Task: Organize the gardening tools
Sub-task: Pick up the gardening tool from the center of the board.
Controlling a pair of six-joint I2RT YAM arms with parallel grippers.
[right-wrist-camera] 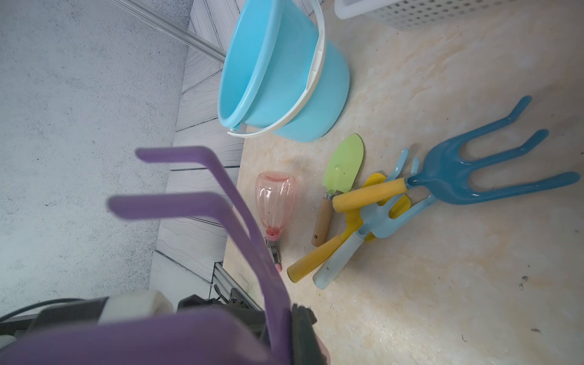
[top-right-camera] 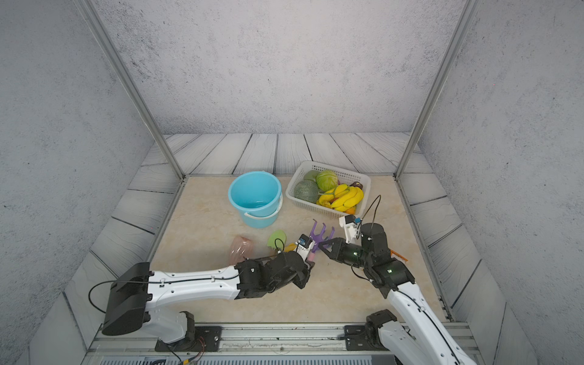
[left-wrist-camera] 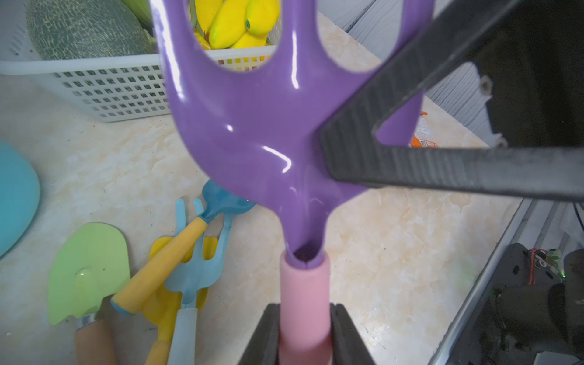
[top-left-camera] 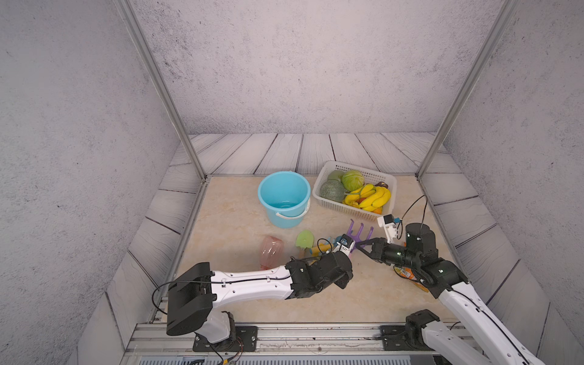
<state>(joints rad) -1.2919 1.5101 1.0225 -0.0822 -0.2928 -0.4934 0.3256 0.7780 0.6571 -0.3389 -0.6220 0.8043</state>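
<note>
Purple rake [left-wrist-camera: 252, 126] sits between my two grippers, near the white basket [left-wrist-camera: 94, 66]. My left gripper [left-wrist-camera: 305, 313] is clamped on its pink handle [left-wrist-camera: 303, 284] and my right gripper [left-wrist-camera: 331, 151] is pinched tight on the edge of its pronged head. Beside the light-blue bucket [right-wrist-camera: 252, 79], the green trowel [right-wrist-camera: 344, 167], blue rake [right-wrist-camera: 458, 180], pale-blue fork [right-wrist-camera: 376, 221] and yellow trowel [right-wrist-camera: 316, 256] lie heaped together on the beige tabletop [right-wrist-camera: 442, 284], with the pink spray bottle [right-wrist-camera: 275, 202] on its side just beside them.

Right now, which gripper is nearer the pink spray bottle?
Left. The left gripper clamps the purple rake by its pink handle, toward the spray bottle; the right gripper pinches the rake's head, farther from it.
</note>
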